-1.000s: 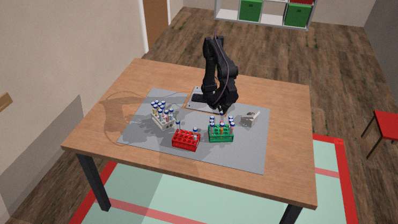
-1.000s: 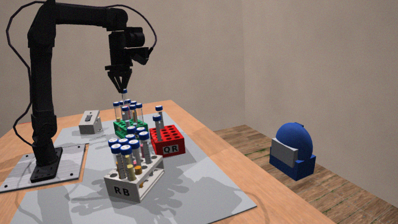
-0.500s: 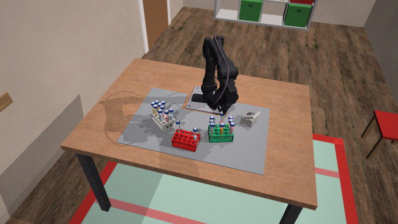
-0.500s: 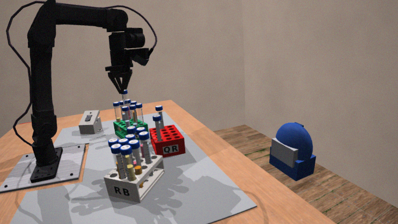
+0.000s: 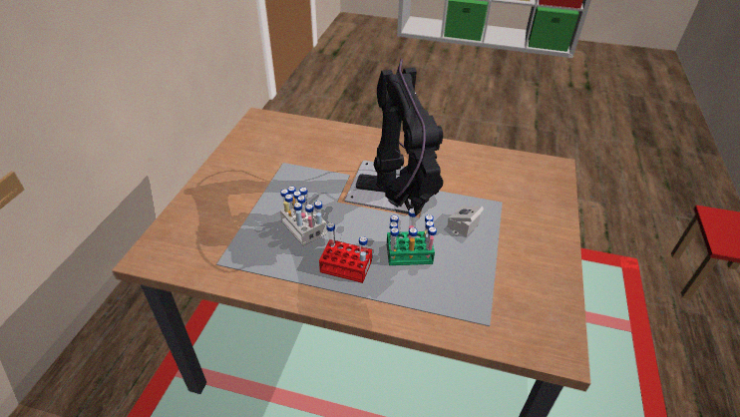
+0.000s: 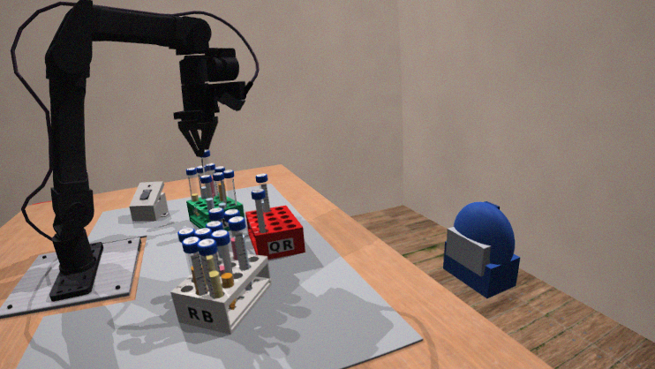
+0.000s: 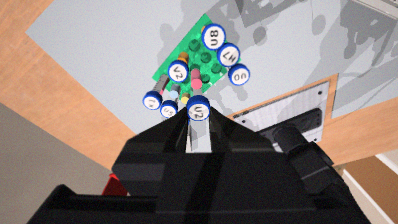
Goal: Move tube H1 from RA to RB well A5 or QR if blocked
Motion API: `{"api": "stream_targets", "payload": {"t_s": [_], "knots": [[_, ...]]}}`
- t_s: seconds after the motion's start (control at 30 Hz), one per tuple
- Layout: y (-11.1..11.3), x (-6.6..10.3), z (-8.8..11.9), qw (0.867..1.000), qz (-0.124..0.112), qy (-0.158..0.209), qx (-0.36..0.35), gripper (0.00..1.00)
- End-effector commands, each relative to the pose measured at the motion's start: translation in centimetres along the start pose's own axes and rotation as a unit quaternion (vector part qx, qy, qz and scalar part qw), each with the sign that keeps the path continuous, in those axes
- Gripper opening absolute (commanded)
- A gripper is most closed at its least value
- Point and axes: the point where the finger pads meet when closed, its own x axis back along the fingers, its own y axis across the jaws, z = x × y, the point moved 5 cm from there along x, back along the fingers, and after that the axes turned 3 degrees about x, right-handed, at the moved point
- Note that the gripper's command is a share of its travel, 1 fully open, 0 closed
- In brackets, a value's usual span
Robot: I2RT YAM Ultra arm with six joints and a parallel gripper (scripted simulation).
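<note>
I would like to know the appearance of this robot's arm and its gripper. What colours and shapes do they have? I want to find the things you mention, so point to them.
The arm (image 5: pixel 389 116) (image 6: pixel 68 124) is matte black, with blocky segments and rounded joints. A thin, dark purplish cable loops along its outside. The gripper (image 6: pixel 199 153) (image 7: pixel 198 111) is black too, with tapering fingers that have openwork frames.
</note>
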Motion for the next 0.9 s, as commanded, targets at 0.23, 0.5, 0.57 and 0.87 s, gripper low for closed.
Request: {"api": "stream_targets", "payload": {"t_s": [0.23,0.5,0.57,0.87], "knots": [[-0.3,0.0,-0.4,1.0,-0.012,-0.016,-0.004,0.0],[0.7,0.3,-0.6,1.0,-0.021,-0.023,-0.003,0.0],[0.7,-0.5,-0.2,1.0,-0.011,-0.015,0.0,0.0],[0.7,-1.5,0.1,1.0,-0.002,-0.008,0.001,0.0]]}}
